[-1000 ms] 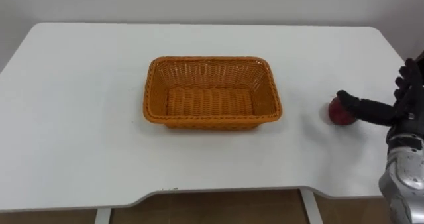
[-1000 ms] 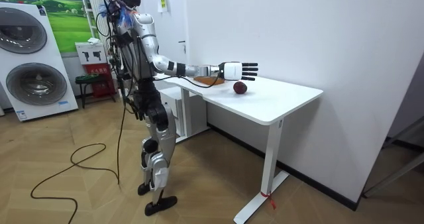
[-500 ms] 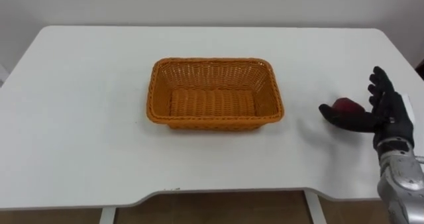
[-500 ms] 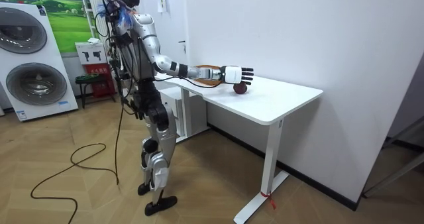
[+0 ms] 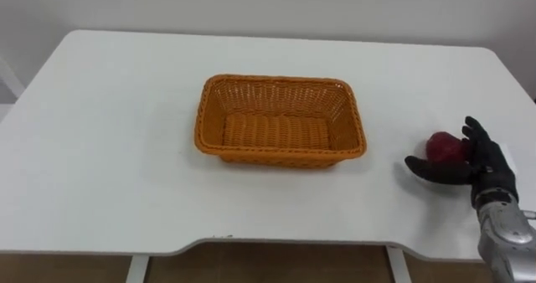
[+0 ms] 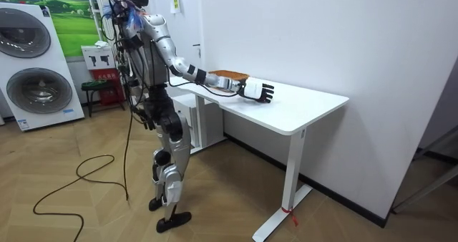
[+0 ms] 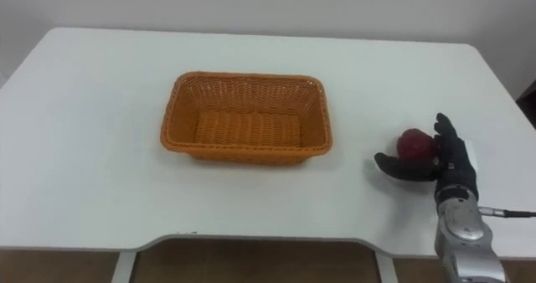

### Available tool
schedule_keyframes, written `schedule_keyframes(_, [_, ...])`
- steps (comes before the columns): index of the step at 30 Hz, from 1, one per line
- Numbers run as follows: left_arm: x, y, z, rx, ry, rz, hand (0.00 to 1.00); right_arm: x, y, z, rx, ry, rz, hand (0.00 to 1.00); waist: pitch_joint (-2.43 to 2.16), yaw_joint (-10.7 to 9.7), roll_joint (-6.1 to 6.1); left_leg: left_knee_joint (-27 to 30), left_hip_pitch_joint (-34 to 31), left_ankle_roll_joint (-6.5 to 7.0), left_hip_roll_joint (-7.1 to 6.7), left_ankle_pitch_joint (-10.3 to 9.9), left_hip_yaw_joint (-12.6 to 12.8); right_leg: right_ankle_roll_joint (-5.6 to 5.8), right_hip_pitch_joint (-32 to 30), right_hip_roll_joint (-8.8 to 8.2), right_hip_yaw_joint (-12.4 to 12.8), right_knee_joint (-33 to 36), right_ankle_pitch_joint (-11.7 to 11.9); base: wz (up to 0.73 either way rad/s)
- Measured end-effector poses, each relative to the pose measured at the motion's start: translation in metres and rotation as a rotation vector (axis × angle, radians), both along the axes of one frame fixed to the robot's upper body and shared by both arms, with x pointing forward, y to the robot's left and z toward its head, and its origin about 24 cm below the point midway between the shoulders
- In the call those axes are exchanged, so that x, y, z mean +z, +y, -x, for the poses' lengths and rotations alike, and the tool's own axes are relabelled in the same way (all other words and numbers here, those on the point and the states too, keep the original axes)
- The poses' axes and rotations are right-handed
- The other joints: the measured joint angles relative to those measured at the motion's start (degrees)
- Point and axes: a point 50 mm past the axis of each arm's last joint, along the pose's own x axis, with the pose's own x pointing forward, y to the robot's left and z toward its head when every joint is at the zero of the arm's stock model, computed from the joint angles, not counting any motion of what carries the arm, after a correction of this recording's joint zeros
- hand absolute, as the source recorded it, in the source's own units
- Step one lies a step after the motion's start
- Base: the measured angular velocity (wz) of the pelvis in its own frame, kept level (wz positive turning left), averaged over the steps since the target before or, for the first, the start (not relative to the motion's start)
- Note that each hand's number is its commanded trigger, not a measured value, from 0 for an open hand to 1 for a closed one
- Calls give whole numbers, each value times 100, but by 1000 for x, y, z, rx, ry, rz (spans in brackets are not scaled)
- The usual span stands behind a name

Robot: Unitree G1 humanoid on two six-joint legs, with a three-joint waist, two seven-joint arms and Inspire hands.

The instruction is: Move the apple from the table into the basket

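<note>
A: Where is your apple (image 5: 444, 146)?

B: On the counter (image 5: 109, 149), near its right edge and well apart from the basket (image 5: 281, 90). Your right robot hand (image 5: 486, 162) is right against it.

A: Is it gripped?

B: Not as I read it. The hand is spread: the thumb (image 5: 429, 171) reaches along the near side of the fruit and the fingers (image 5: 474, 132) stand up behind it on the right. It cups the apple and does not clamp it. I can't tell whether the palm actually touches it.

A: Why that pose?

B: My guess is that it brackets a round thing that would roll off if you nudged it from one side. You would close from both sides at once.

A: Anything in your way?

B: No. The basket sits mid-counter, open side up and with nothing in it, and bare white top lies between it and the apple. Its right wall is the only thing you would have to clear on the way in. In the room view, your robot stands at the counter's end on the room view's left, with washing machines (image 6: 36, 63) behind it, well clear of the reach.
</note>
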Motion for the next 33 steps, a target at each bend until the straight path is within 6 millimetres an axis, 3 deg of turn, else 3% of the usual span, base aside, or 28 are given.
schedule_keyframes(12, [1, 3, -4, 10, -8, 4, 0, 2, -10, 1, 5, 36, 61, 0, 11, 8, -5, 1, 53, -1, -2, 0, -15, 0, 68, 14, -8, 2, 0, 0])
schedule_keyframes(13, [1, 4, -4, 9, -8, 5, 0, 1, -10, 1, 6, 44, 61, 56, 12, 5, -11, 1, 50, -1, -5, 0, -28, 0, 69, 12, -20, 3, 0, 5])
schedule_keyframes(14, [1, 5, -4, 8, -9, 3, 0, -1, -12, 1, 4, 60, 59, 63, 10, 0, -23, 1, 46, -1, -8, 0, -47, 0, 70, 8, -35, 5, 0, 7])
schedule_keyframes(15, [1, 5, -5, 7, -10, 2, 0, -2, -13, 2, 0, 69, 59, 100, 10, 0, -28, 1, 41, -1, -10, 0, -59, 0, 70, 8, -44, 5, 0, 8])
schedule_keyframes(23, [3, 10, -7, 7, -7, -11, 0, 4, -25, -3, 25, 120, 139, 100, 13, 25, -121, 0, 53, -2, -19, 6, -94, 0, 82, 10, -53, 3, 0, 1])
schedule_keyframes(33, [3, 11, -7, 10, 2, -15, 0, 3, -26, -2, 54, 165, 208, 100, 0, 116, -190, 4, 49, -2, -22, 7, -93, 0, 78, 10, -50, 1, 0, 0])
